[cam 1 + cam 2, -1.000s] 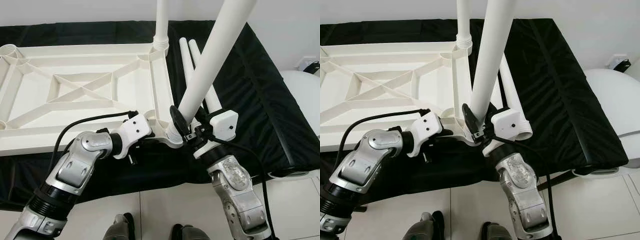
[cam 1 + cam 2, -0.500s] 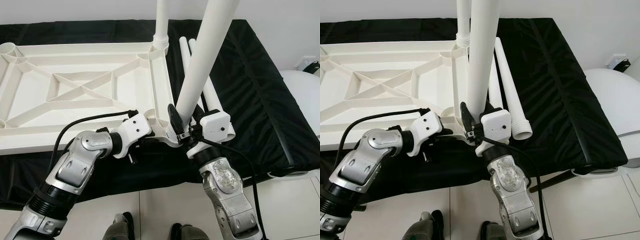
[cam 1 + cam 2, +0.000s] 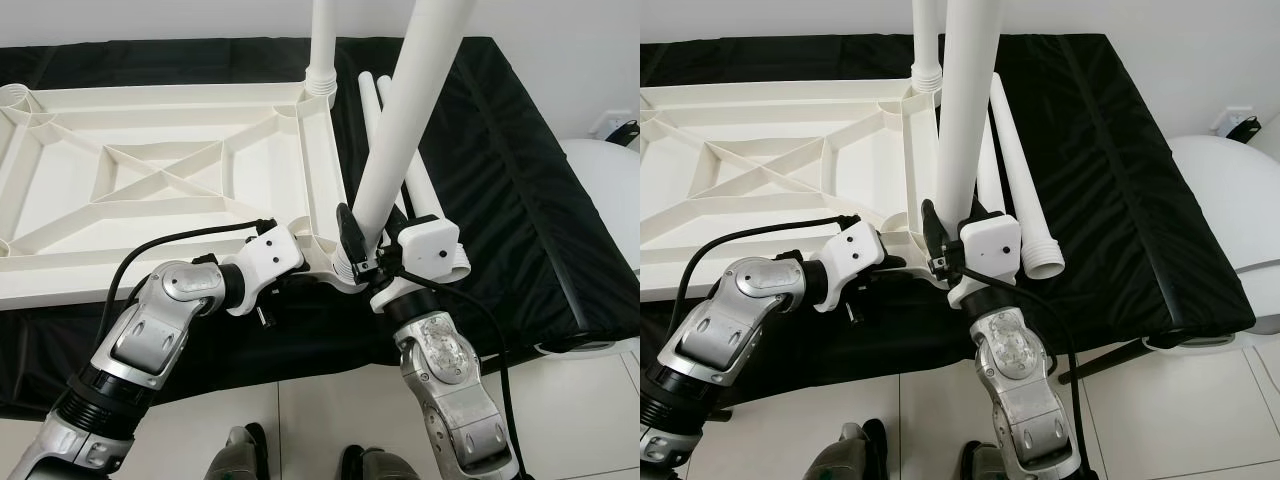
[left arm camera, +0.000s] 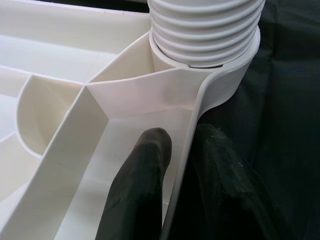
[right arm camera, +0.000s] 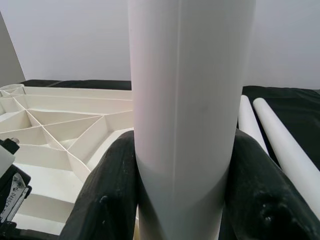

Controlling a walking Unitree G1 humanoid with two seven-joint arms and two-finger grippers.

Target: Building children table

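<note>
We look for words, numbers and signs, and we find none that we can read. A small white sticker sits on a black part by the white table top, and we see tiny dark marks on it. They are too small and blurry for us to make out.

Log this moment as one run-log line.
left end effector: pinching tabletop rim | right end effector: gripping table leg | leg: in corner socket
</note>
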